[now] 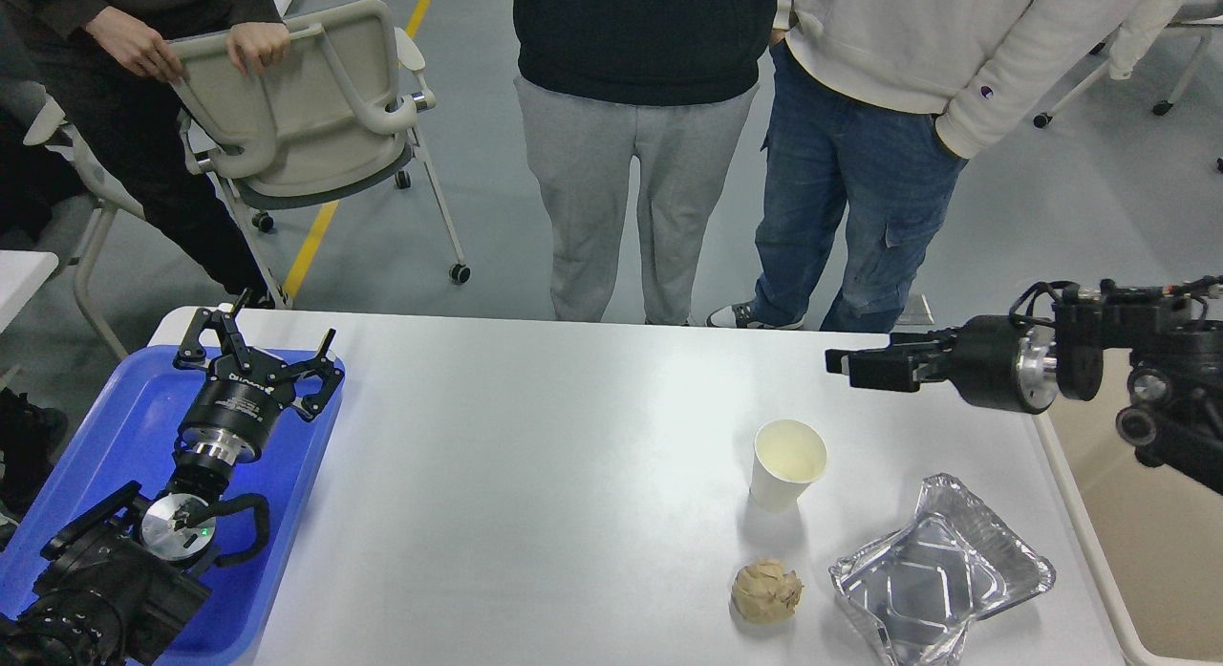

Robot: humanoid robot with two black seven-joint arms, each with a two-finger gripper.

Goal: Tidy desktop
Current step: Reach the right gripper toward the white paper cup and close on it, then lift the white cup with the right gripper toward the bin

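Three leftovers on worktop (573, 437), right half: cup (788, 462) upright, paper wad (765, 591), foil tray (941, 575) – all near bin (1137, 551), likely their destination. Left gripper (260, 353) over blue tray (115, 427), fingers spread, empty. Right gripper (846, 363) above worktop's far right – fingers' state: cannot tell.

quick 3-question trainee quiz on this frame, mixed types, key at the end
1. True or false: the paper cup lies on its side.
2. Which gripper hangs over the blue tray? A left B right
3. Fill in: the crumpled brown paper ball sits just left of the ___ on the desktop.

Key: 1 false, it stands upright. 2 A, left gripper, fingers spread. 3 foil tray.
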